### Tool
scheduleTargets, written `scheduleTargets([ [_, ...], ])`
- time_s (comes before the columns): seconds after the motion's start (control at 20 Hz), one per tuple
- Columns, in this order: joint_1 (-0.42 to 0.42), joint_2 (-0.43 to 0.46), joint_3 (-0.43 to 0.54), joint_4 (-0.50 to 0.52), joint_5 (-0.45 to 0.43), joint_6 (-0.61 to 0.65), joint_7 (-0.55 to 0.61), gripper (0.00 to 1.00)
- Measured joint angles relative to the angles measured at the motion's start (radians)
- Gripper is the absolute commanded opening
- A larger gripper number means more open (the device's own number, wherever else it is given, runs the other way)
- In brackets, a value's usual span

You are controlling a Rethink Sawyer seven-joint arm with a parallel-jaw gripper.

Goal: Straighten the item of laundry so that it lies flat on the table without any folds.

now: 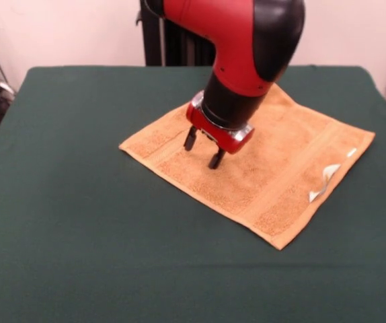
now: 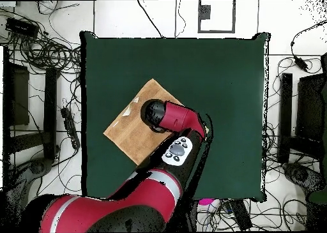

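The orange-yellow terry towel [image 1: 274,171] lies spread out flat on the dark green table [image 1: 79,222], right of centre in the front view, with its white care tag [image 1: 323,182] at the right edge. It also shows in the overhead view [image 2: 131,131], partly hidden under the arm. My gripper [image 1: 203,149] hangs over the towel's left part, its two black fingers apart and empty, tips just above or touching the cloth. In the overhead view the gripper is hidden under the arm's wrist [image 2: 163,115].
The red and black arm [image 2: 159,179] reaches in from the table's robot side [image 2: 172,192]. Cables and equipment [image 2: 38,52] lie on the floor around the table. A black pedestal [image 1: 173,40] stands behind the far edge.
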Motion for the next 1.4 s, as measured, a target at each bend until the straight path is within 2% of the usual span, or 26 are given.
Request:
scheduleTargets([
  [0.5, 0.033, 0.040, -0.046, -0.057, -0.021, 0.027, 0.000, 1.00],
  [1.4, 0.026, 0.054, -0.048, -0.107, -0.069, 0.058, 0.000, 1.00],
])
